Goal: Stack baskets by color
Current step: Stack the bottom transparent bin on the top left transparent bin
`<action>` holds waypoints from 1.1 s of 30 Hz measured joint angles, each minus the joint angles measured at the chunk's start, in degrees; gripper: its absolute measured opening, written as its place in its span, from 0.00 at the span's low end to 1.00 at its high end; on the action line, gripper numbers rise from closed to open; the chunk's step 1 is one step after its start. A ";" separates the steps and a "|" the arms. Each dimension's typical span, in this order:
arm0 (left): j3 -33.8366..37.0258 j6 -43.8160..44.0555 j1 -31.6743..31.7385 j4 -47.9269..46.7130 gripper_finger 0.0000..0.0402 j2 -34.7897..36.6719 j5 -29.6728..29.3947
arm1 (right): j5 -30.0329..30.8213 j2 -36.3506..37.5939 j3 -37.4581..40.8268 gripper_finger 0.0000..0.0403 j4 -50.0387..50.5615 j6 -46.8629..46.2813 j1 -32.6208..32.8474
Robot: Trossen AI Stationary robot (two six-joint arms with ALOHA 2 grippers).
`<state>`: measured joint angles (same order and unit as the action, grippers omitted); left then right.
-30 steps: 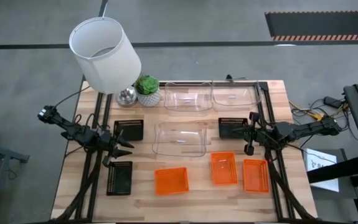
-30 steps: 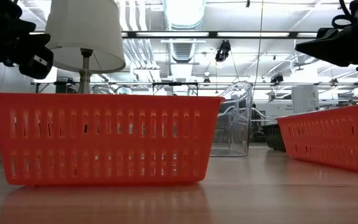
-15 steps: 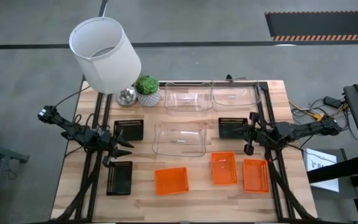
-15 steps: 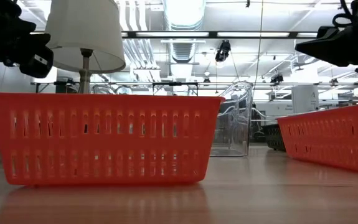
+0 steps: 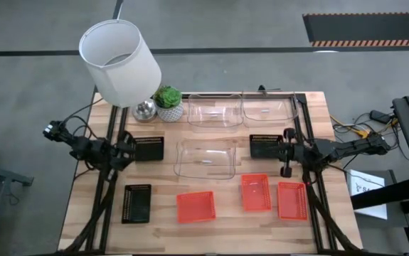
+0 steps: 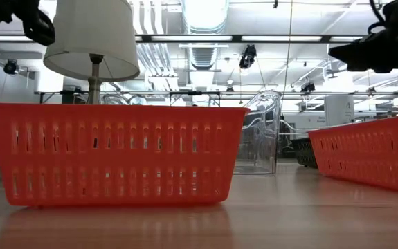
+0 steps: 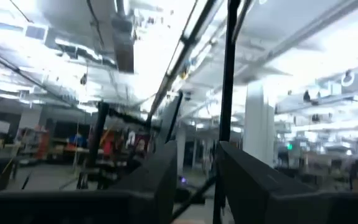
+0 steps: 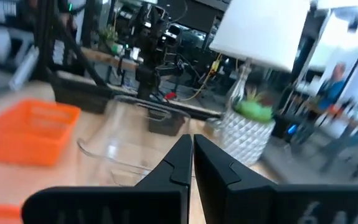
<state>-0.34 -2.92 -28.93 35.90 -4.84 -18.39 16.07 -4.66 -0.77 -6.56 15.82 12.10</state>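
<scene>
Nearest lie three red-orange baskets [image 5: 195,206], unstacked. Behind, the left gripper [image 5: 128,151], fingers part open and empty, hangs beside a black basket [image 5: 148,148]; it should centre over the rim before closing. The right gripper [image 5: 287,153] waits shut, empty.

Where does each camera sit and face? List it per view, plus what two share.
High: overhead, straight down on the table; both arms show.
Low: table-top height, level across a red-orange basket; arm parts at the top corners.
Left wrist: tilted up at the ceiling; left gripper open.
Right wrist: across the table toward the plant; right gripper shut.
Shared: high and low both show the lampshade.
</scene>
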 joint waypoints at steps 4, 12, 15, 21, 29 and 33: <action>0.00 -0.78 0.00 3.44 0.25 0.00 -0.02 | 0.00 0.02 0.02 0.02 -0.30 -10.54 0.00; 0.00 -4.99 0.04 10.73 0.25 -0.06 0.12 | 0.50 0.02 0.01 0.02 -7.28 -18.40 0.00; 0.00 -5.13 0.04 12.14 0.25 -0.11 0.50 | 0.42 -0.22 0.02 0.02 -10.25 -18.41 0.02; 0.00 -5.12 0.04 12.59 0.25 -1.48 0.55 | 0.44 -4.34 0.02 0.02 -20.31 -12.39 0.02; 0.00 -5.46 0.04 16.74 0.25 -7.88 0.55 | 0.46 -15.58 0.02 0.02 -36.34 -6.23 0.02; 0.00 -6.60 0.04 21.49 0.25 -12.55 0.07 | 0.46 -21.09 -0.07 0.02 -42.21 -5.25 0.02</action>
<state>-0.34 -9.52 -28.88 57.39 -17.39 -18.33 16.53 -25.75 -0.84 -48.78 10.58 12.12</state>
